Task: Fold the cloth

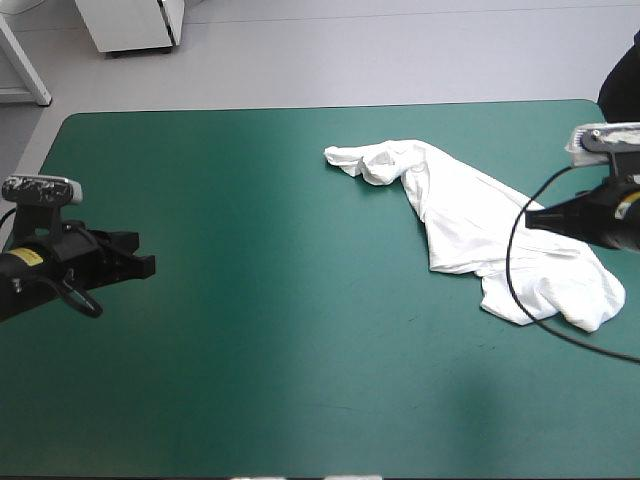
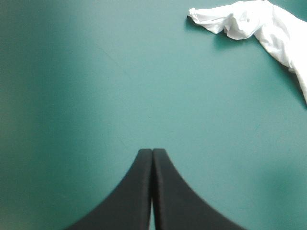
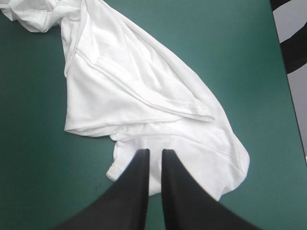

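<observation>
The white T-shirt (image 1: 470, 215) lies crumpled in a long diagonal heap on the right half of the teal-green table, one end bunched toward the far middle. My right gripper (image 1: 530, 218) hovers over its near right part; in the right wrist view the right gripper (image 3: 154, 152) has a narrow gap between its black fingers, and the T-shirt (image 3: 134, 86) lies beneath and ahead. My left gripper (image 1: 148, 265) is far off at the table's left, shut with nothing in it. In the left wrist view the left gripper (image 2: 152, 152) points over bare cover, the T-shirt (image 2: 259, 24) far ahead and to the side.
The table's right edge (image 3: 288, 96) runs close beside the T-shirt. The far edge (image 1: 330, 107) lies a short way beyond the bunched end. Bare teal-green cover (image 1: 280, 300) spreads across the middle and left.
</observation>
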`<control>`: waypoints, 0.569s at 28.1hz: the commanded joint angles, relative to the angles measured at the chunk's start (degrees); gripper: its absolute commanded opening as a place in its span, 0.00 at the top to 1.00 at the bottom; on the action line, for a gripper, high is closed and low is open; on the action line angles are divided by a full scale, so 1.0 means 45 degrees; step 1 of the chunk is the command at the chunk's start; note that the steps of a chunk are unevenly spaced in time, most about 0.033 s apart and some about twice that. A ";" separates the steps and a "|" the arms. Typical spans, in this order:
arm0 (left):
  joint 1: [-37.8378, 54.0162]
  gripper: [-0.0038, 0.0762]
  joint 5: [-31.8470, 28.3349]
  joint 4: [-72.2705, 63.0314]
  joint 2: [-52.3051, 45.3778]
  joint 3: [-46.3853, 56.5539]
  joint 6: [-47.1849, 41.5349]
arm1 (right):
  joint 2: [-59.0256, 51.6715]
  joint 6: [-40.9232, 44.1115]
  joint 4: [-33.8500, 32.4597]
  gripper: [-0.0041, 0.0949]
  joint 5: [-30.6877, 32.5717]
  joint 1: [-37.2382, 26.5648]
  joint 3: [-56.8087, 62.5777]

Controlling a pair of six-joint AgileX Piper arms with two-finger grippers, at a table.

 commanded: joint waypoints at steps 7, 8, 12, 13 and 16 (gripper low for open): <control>-0.0059 0.98 -0.1495 -0.0230 0.2700 -0.1889 -0.0001 | 0.4256 0.0056 -0.0080 0.43 0.0717 -0.0041 -0.3872; -0.0155 0.98 -0.1495 0.0099 0.2996 -0.1971 -0.0032 | 0.4677 0.0089 -0.0049 0.44 0.0717 -0.0041 -0.4104; -0.1974 0.98 -0.1441 0.3993 0.4116 -0.2062 -0.2015 | 0.6296 0.0120 0.1405 0.44 0.0717 -0.1012 -0.4463; -0.2434 0.98 -0.1498 0.4685 0.4322 -0.2062 -0.2302 | 0.6654 0.0048 0.1733 0.44 0.0717 -0.1290 -0.4463; -0.3368 0.98 -0.1973 0.5405 0.4884 -0.2062 -0.2887 | 0.7375 -0.0220 0.2300 0.44 0.0651 -0.1687 -0.4463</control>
